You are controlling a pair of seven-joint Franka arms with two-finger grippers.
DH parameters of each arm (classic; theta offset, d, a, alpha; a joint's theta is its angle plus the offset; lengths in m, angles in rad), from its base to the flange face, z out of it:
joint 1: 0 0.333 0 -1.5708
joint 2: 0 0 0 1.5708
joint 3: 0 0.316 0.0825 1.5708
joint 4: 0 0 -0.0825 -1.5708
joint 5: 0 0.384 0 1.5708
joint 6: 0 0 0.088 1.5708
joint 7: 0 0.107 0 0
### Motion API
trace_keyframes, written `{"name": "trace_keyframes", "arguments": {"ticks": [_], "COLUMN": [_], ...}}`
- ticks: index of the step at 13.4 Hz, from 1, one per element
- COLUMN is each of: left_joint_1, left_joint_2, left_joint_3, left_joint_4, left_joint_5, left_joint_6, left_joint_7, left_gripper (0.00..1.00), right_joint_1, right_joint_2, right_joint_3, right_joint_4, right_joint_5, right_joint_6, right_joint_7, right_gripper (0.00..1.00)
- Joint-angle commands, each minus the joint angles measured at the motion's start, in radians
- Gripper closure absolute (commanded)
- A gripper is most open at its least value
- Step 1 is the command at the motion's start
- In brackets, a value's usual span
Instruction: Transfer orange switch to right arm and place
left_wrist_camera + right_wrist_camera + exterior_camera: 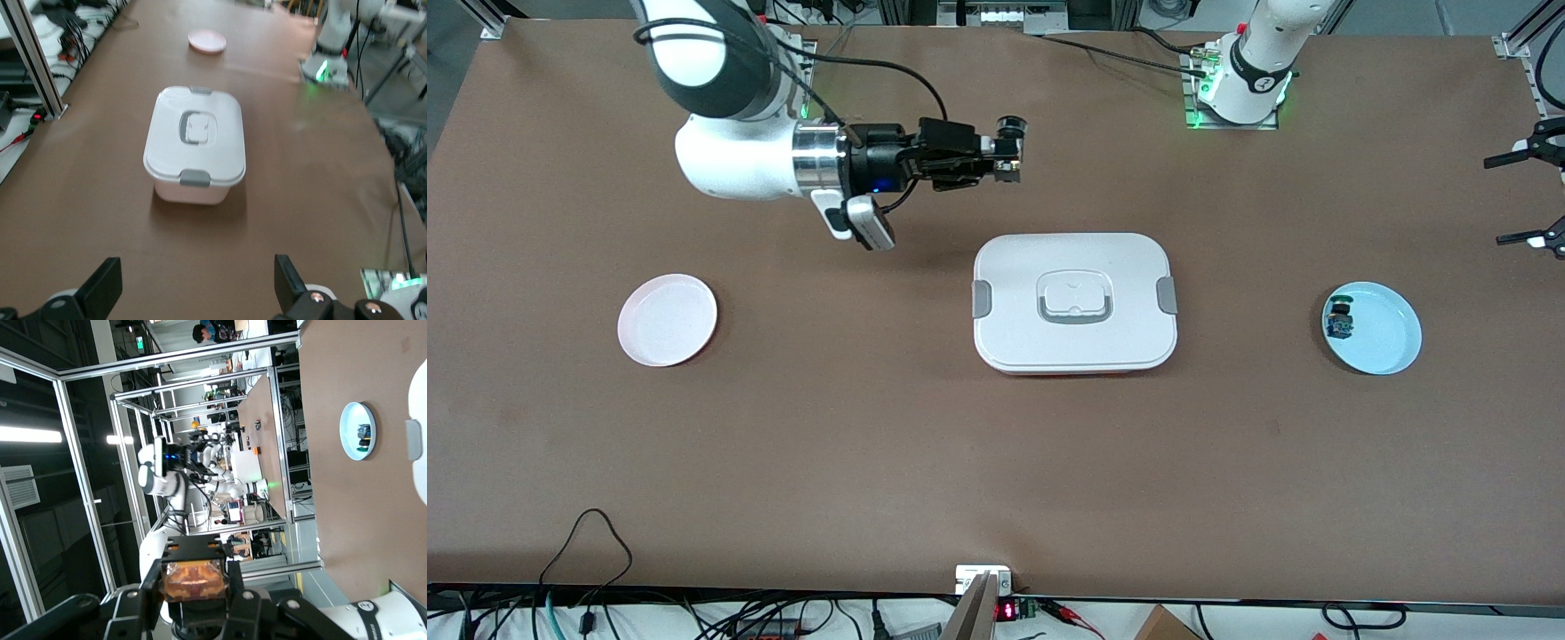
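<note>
1. Orange switch (193, 579) sits clamped between the right gripper (1009, 149) jaws, its black head upward, so the handover looks done.
2. Placing remains: the pink plate (667, 319) lies well below and apart from those jaws, toward the right arm's end.
3. Left gripper (200, 293) waits, jaws spread wide and empty.

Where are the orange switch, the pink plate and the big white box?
orange switch (193, 580): right wrist view, its orange body.
pink plate (667, 320): front view, its middle.
white box (1075, 356): front view, lid edge.
</note>
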Motion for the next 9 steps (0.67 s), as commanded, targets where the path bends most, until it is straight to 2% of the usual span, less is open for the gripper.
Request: {"name": "trace_keyframes", "arguments": {"ticks": [1,4,6,7,9], "left_joint_1": [-0.171,-0.409,-0.56,-0.655,-0.823], "left_joint_2": [0.019,-0.001,-0.031,-0.044,-0.074], "left_joint_3": [0.075,0.305,0.428,0.51,0.661], "left_joint_4": [0.119,0.116,0.108,0.096,0.056], "left_joint_5": [0.139,0.144,0.15,0.145,0.145], "left_joint_6": [0.032,0.145,0.316,0.421,0.522], "left_joint_7": [-0.064,-0.119,-0.151,-0.173,-0.273], "left_gripper": [0.0,0.0,0.0,0.0,0.0], "right_joint_1": [-0.068,-0.131,-0.178,-0.198,-0.241], "right_joint_2": [-0.008,-0.007,-0.005,-0.005,0.004], "right_joint_3": [0.008,0.008,0.007,0.005,0.004], "right_joint_4": [-0.017,-0.022,-0.025,-0.025,-0.025], "right_joint_5": [-0.061,-0.161,-0.22,-0.243,-0.308], "right_joint_6": [-0.094,-0.183,-0.258,-0.292,-0.355], "right_joint_7": [-0.005,-0.005,-0.005,-0.005,-0.002], "right_gripper": [0.77,0.77,0.77,0.77,0.77]}}
